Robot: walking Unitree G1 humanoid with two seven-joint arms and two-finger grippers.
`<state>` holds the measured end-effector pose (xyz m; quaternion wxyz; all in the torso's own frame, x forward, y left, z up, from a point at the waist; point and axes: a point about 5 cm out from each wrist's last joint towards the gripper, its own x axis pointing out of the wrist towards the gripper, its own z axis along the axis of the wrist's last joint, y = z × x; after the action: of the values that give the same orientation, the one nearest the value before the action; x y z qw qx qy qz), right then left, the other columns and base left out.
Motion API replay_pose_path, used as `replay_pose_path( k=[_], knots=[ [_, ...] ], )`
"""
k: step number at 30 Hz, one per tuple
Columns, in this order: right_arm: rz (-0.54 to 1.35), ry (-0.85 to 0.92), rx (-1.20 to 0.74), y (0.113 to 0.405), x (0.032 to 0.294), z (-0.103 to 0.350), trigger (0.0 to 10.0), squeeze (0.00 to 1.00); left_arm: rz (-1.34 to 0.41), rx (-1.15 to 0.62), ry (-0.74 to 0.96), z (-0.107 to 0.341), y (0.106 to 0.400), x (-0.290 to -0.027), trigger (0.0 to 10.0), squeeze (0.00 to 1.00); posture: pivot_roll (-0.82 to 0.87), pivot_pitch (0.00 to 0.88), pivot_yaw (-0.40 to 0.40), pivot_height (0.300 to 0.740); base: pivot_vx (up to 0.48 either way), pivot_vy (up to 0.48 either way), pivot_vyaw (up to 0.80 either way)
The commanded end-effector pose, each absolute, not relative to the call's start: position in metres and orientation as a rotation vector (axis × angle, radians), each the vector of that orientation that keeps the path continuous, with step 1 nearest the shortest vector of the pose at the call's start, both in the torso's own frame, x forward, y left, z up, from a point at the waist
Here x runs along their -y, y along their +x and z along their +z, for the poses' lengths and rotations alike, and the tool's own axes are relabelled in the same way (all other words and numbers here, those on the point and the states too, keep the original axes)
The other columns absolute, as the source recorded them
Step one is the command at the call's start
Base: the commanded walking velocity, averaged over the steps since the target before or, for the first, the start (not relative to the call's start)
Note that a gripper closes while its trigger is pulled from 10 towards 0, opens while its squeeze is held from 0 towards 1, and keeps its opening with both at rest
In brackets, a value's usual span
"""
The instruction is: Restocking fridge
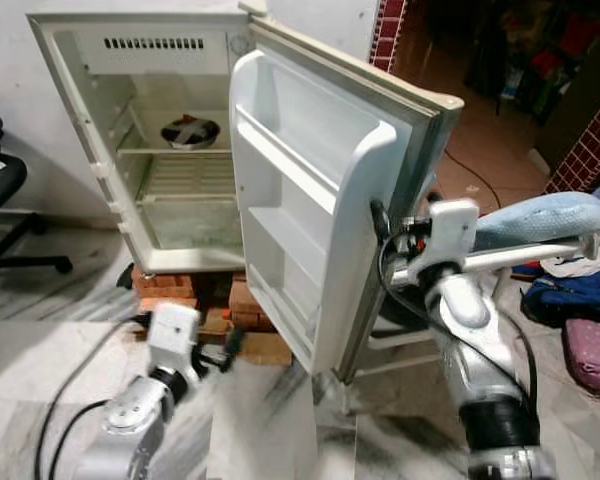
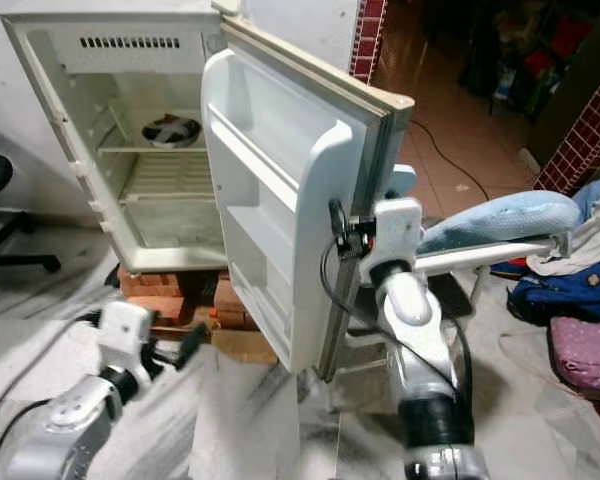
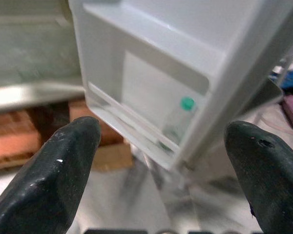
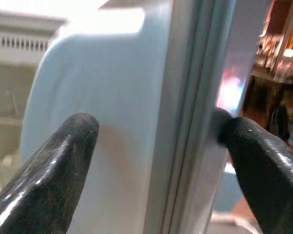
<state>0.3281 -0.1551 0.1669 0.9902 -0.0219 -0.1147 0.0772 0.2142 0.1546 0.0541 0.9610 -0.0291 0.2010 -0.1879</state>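
Note:
A small white fridge (image 1: pixel 170 130) stands on bricks with its door (image 1: pixel 310 200) swung wide towards me. A round bowl (image 1: pixel 190 131) rests on the upper wire shelf. A clear bottle with a green cap (image 3: pixel 178 122) stands in the door's lowest shelf. My right gripper (image 4: pixel 158 129) is open and straddles the door's free edge, one finger (image 4: pixel 73 146) on the inner liner side and the other on the outer side. My left gripper (image 3: pixel 161 131) hangs low in front of the bricks, open and empty, pointing at the door's bottom shelf.
Red bricks (image 1: pixel 180 290) prop the fridge off the marble floor. A black office chair (image 1: pixel 0 200) stands at the left. A blue ironing board (image 1: pixel 540 220), bags (image 1: pixel 580 290) and a purple cushion (image 1: pixel 595 350) crowd the right. A black cable (image 1: pixel 70 390) trails on the floor.

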Motion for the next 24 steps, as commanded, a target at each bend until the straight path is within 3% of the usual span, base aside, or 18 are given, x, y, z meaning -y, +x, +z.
replay_pose_path(
  k=[1, 7, 9, 11, 14, 15, 18, 24],
  knots=[
    [0.161, -0.041, 0.278, 0.342, 0.157, 0.186, 10.0, 0.00, -0.409, -0.412, -0.045, 0.059, 0.215, -0.153, 10.0, 0.00, 0.08, 0.011, -0.037, 0.740, 0.000, 0.000, 0.00],
    [0.259, 0.052, 0.301, 0.352, 0.145, 0.208, 10.0, 0.00, -0.412, -0.421, -0.018, 0.060, 0.213, -0.154, 10.0, 0.00, 0.09, 0.013, -0.044, 0.740, 0.000, 0.000, 0.00],
    [0.514, 0.234, 0.232, 0.341, 0.123, 0.209, 10.0, 0.00, -0.416, -0.429, -0.016, 0.061, 0.212, -0.154, 10.0, 0.00, 0.09, 0.018, -0.041, 0.740, 0.000, 0.000, 0.00],
    [0.625, 0.292, 0.214, 0.333, 0.116, 0.210, 10.0, 0.00, -0.417, -0.428, -0.012, 0.061, 0.212, -0.154, 10.0, 0.00, 0.09, 0.018, -0.041, 0.740, 0.000, 0.000, 0.00],
    [1.073, 0.422, 0.180, 0.282, 0.097, 0.224, 10.0, 0.00, -0.423, -0.434, -0.012, 0.062, 0.211, -0.155, 10.0, 0.00, 0.08, 0.021, -0.034, 0.740, 0.000, 0.000, 0.00],
    [1.112, 0.440, 0.169, 0.276, 0.099, 0.223, 10.0, 0.00, -0.427, -0.435, -0.011, 0.062, 0.211, -0.155, 10.0, 0.00, 0.08, 0.020, -0.032, 0.740, 0.000, 0.000, 0.00],
    [1.074, 0.447, 0.099, 0.273, 0.111, 0.205, 10.0, 0.00, -0.438, -0.437, -0.007, 0.061, 0.212, -0.154, 10.0, 0.00, 0.07, 0.022, -0.028, 0.740, 0.000, 0.000, 0.00],
    [0.785, 0.255, -0.008, 0.290, 0.128, 0.156, 10.0, 0.00, -0.445, -0.439, -0.005, 0.061, 0.212, -0.154, 10.0, 0.00, 0.07, 0.023, -0.026, 0.740, 0.000, 0.000, 0.00]
  ],
)
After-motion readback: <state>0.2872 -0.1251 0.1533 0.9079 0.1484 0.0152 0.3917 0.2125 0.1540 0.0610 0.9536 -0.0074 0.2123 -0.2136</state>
